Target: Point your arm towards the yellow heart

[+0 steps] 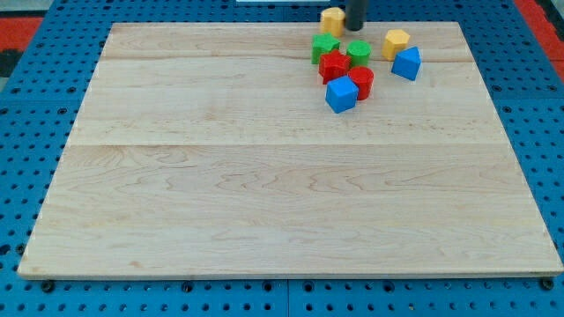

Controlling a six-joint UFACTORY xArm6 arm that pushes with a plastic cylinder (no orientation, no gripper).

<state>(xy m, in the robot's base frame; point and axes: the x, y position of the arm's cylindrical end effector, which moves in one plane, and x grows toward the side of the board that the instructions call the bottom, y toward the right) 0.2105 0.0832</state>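
Observation:
The yellow heart (332, 19) lies at the board's top edge, right of centre. My tip (354, 27) stands just to the right of it, very close or touching; I cannot tell which. Just below the tip sits a tight cluster: a green star (324, 47), a green round block (359, 51), a red star (334, 65), a red round block (361, 81) and a blue cube (341, 93).
A yellow hexagon (396, 42) and a blue triangular block (406, 62) lie to the right of the cluster. The wooden board (264, 194) rests on a blue perforated table (26, 132). The rod's upper part leaves the view at the top.

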